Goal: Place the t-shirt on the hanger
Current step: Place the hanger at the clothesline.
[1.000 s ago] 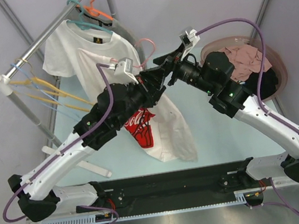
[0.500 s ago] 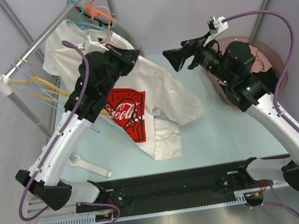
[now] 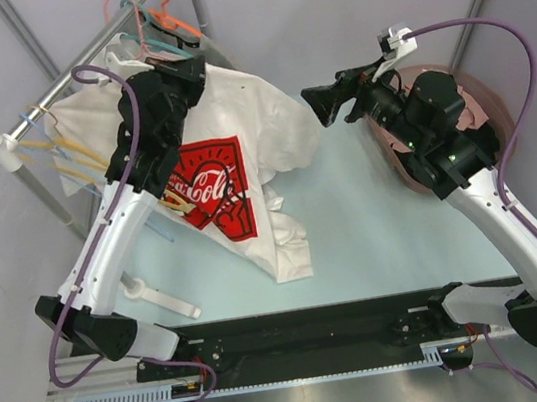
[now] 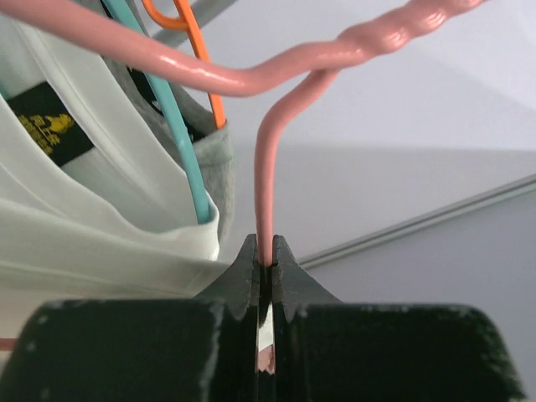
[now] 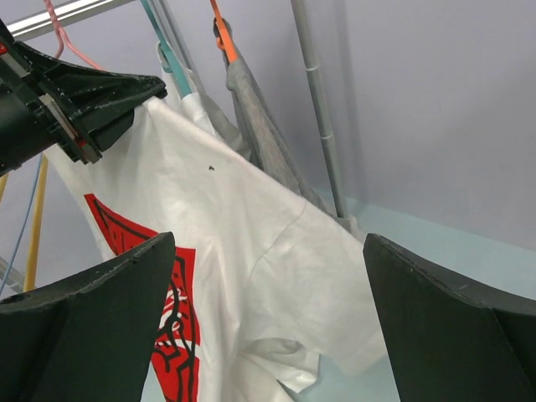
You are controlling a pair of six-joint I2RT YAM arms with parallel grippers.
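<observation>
The white t-shirt (image 3: pixel 238 135) with the red chest print hangs on the pale-pink hanger (image 4: pixel 276 109), draped below my left gripper. My left gripper (image 3: pixel 187 72) is raised by the rack rail and is shut on the hanger's wire below its twisted neck, as the left wrist view (image 4: pixel 266 261) shows. The pink hook (image 3: pixel 123 8) rises above the rail. My right gripper (image 3: pixel 323 102) is open and empty, to the right of the shirt's sleeve and apart from it. In the right wrist view (image 5: pixel 268 327) the shirt (image 5: pixel 251 243) fills the space beyond its wide-open fingers.
The metal rack rail (image 3: pixel 59 86) runs from the left to the back and carries a teal hanger (image 4: pixel 180 142), an orange hanger (image 4: pixel 197 50) with a grey garment (image 5: pixel 260 126), and yellow hangers (image 3: pixel 70 160). A round basket of clothes (image 3: pixel 489 117) stands at the right behind my right arm.
My left arm has lifted the pink hanger with the shirt up and left toward the rail. My right gripper has drawn back to the right, away from the shirt, and stayed open.
</observation>
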